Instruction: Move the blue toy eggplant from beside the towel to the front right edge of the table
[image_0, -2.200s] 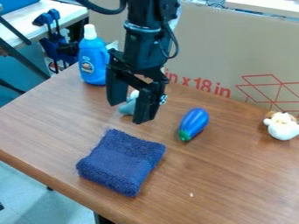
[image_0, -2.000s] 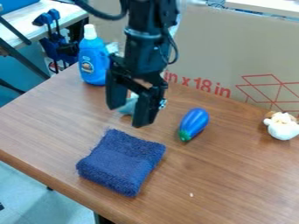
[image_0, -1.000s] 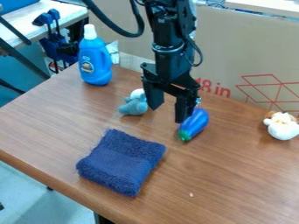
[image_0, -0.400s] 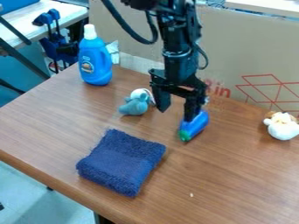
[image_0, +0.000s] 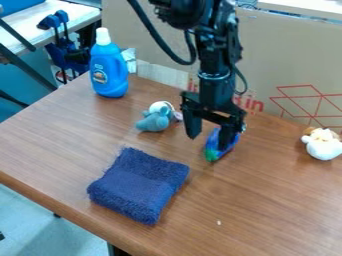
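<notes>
Gripper (image_0: 208, 143) open, two fingers spread, nothing held, hanging tips-down over the far half of the brown worktop (image_0: 247, 200). Blue toy eggplant (image_0: 213, 144) on worktop, lying on its side, green end (image_0: 211, 155) toward the camera. It sits at the gripper's image-right finger, which covers part of it; blue shows on both sides of that finger. Image-left finger is off to the eggplant's left, apart from it. Can't tell if the image-right finger touches the eggplant or is just in front of it.

Grey-blue plush toy (image_0: 153, 122) left of the gripper, near the image-left finger, with a white rounded piece (image_0: 160, 106) right behind it. Navy cloth (image_0: 139, 185), folded, nearer the camera, left of the eggplant. Blue bottle (image_0: 109, 70), white cap, upright at far left of worktop. White toy (image_0: 322, 145) with brownish top, at the right edge, well apart from gripper. Cardboard (image_0: 267, 60) with red print stands behind worktop.
</notes>
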